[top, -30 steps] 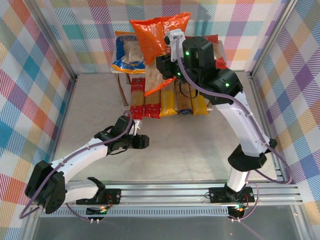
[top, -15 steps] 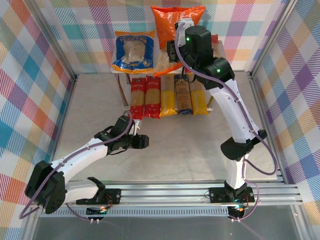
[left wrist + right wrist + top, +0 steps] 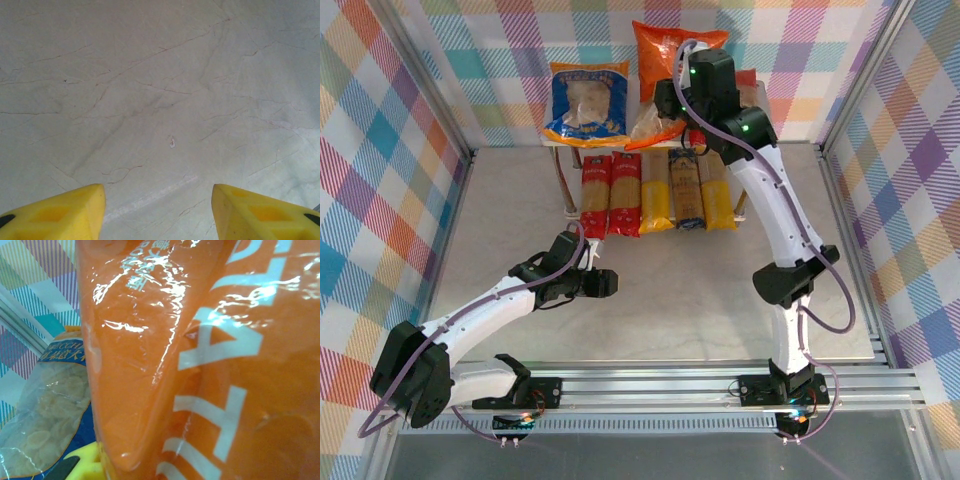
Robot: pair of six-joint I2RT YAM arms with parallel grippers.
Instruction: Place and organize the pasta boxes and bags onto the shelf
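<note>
**While the orange bag (image 3: 665, 60) hangs, seat it square**

Seen from above, the right jaws pinch the orange bag over the top board of the shelf (image 3: 560, 146), just beside the blue bag (image 3: 586, 103); lower it flat, without overlap. Left wrist: left jaws gape over bare worktop (image 3: 150, 75). Right wrist: orange film crowds the blue bag, so keep them apart.

The shelf (image 3: 556, 143) is standing midway along the table's (image 3: 510, 230) far edge — five pasta boxes (image 3: 656, 192) are lying side by side on its lower board. Above, the left bag (image 3: 585, 103) is sitting at the upper board's left end — the middle bag (image 3: 665, 60) just right of it.
</note>
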